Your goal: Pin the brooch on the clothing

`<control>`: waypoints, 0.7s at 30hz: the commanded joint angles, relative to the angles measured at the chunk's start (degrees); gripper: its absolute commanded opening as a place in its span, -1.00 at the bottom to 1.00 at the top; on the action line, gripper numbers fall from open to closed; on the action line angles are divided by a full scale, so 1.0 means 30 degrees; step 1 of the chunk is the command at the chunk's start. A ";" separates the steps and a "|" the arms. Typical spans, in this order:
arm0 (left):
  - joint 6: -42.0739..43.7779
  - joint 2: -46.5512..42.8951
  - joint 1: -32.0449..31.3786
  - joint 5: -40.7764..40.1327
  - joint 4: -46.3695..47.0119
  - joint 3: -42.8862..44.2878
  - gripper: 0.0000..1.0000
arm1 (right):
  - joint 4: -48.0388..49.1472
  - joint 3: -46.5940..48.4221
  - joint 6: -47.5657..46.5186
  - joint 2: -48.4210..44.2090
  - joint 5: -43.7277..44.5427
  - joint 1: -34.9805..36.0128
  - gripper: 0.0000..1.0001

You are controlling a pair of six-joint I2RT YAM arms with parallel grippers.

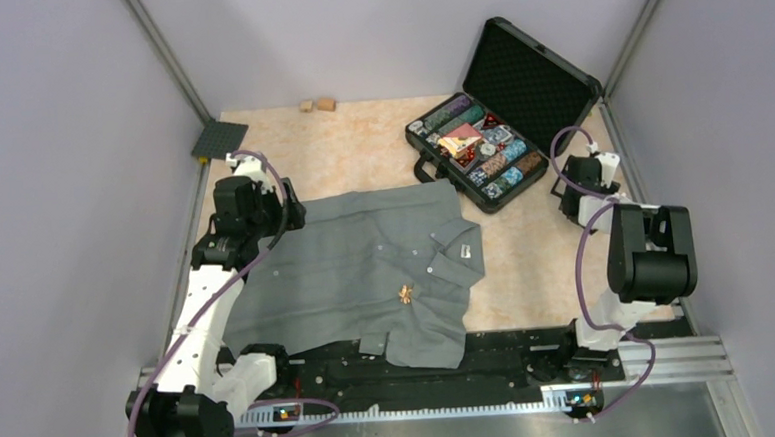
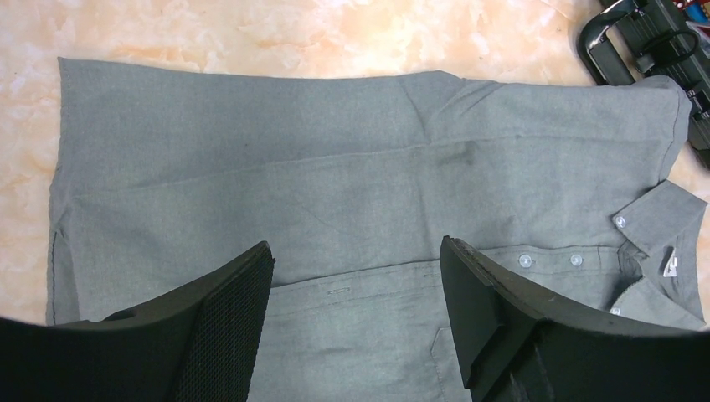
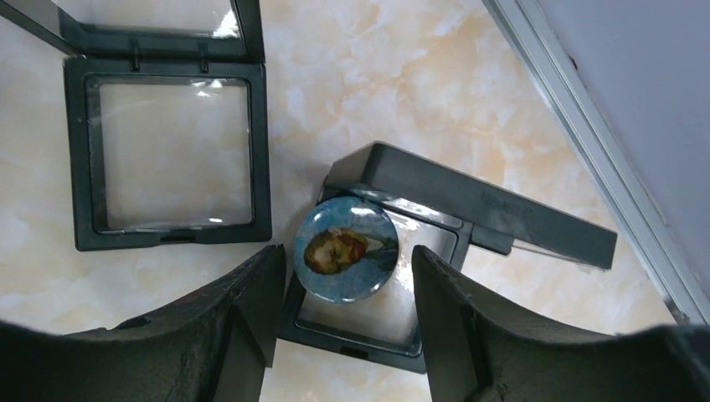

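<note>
The grey shirt (image 1: 366,265) lies flat on the table with its collar to the right; it fills the left wrist view (image 2: 335,184), where its pale buttons (image 2: 525,260) and white neck label (image 2: 670,264) show. A small gold-orange brooch (image 1: 406,295) rests on the shirt's front. My left gripper (image 1: 288,216) hovers over the shirt's far left edge, open and empty (image 2: 356,318). My right gripper (image 1: 573,197) is open (image 3: 347,310) just above a round blue portrait badge (image 3: 349,248), which lies on an open black display box (image 3: 452,218); the fingers are apart from it.
An open black case (image 1: 489,123) with several colourful items stands at the back right, its corner also in the left wrist view (image 2: 645,42). A second open, empty display box (image 3: 172,155) lies left of the badge. A metal frame rail (image 3: 603,159) runs close on the right. Two small blocks (image 1: 317,105) sit at the back.
</note>
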 commanded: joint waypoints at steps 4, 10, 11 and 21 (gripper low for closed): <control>0.0014 0.0050 0.0018 0.0480 0.0856 -0.0002 0.54 | 0.0627 0.0999 -0.0440 0.0672 0.0344 -0.0044 0.09; -0.0056 0.0203 0.0018 0.0698 0.0929 -0.0002 0.53 | 0.0763 0.0842 -0.0441 0.0526 0.0285 -0.0038 -0.13; -0.0056 0.0196 0.0018 0.0691 0.0936 -0.0002 0.53 | 0.0824 0.0802 -0.0427 0.0484 0.0248 -0.0038 -0.17; -0.0036 0.0118 0.0018 0.0575 0.0938 0.0013 0.53 | 0.0946 0.0286 -0.0251 -0.0499 0.0145 -0.0038 -0.67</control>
